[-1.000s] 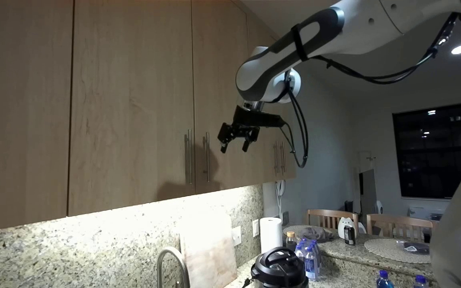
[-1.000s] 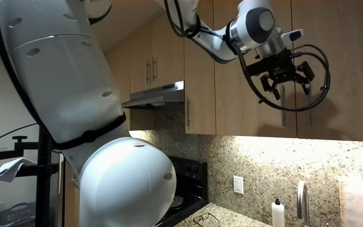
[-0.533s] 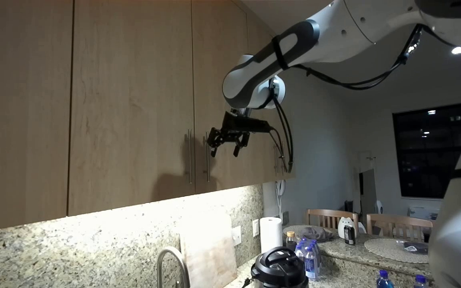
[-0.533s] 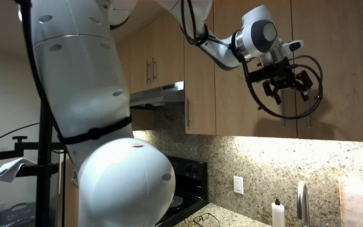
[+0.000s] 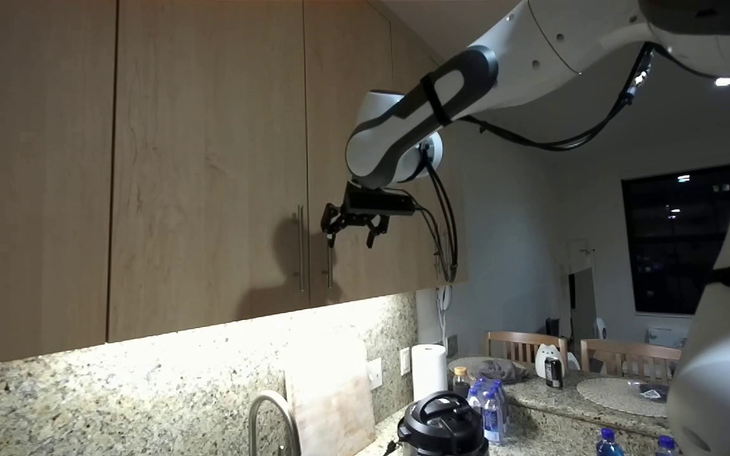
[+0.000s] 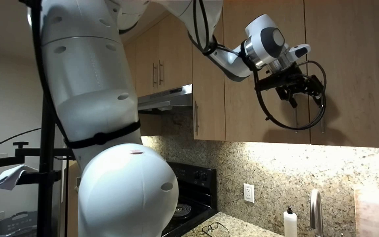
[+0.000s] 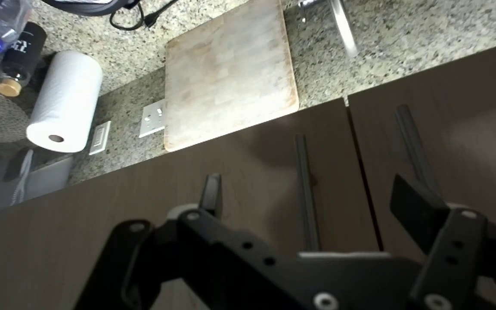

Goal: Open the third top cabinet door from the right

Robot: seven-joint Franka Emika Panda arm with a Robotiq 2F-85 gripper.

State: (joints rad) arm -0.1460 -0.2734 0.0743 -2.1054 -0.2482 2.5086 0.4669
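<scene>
The tall light-wood cabinet door (image 5: pixel 341 120) is shut; it also shows in an exterior view (image 6: pixel 360 65) and the wrist view (image 7: pixel 248 172). Its vertical bar handle (image 5: pixel 329 269) hangs by its lower edge, and shows in an exterior view (image 6: pixel 322 125). My gripper (image 5: pixel 351 242) is open and empty, pointing down in front of the door, near the handle's upper part; it also shows in an exterior view (image 6: pixel 306 102). In the wrist view the handle (image 7: pixel 306 193) runs between the open fingers (image 7: pixel 312 202). I cannot tell the exact gap between fingers and handle.
The neighbouring door's handle (image 5: pixel 301 253) is close by, and in the wrist view it (image 7: pixel 413 142) passes behind a finger. Below stand a faucet (image 5: pixel 273 405), cutting board (image 5: pixel 330 392), paper towel roll (image 5: pixel 429 373) and black-lidded cooker (image 5: pixel 444 421). A range hood (image 6: pixel 166 98) is further along.
The gripper has moved closer to the handle, leftward in an exterior view. Its tilt has changed slightly. The fingers stay open and the doors stay shut.
</scene>
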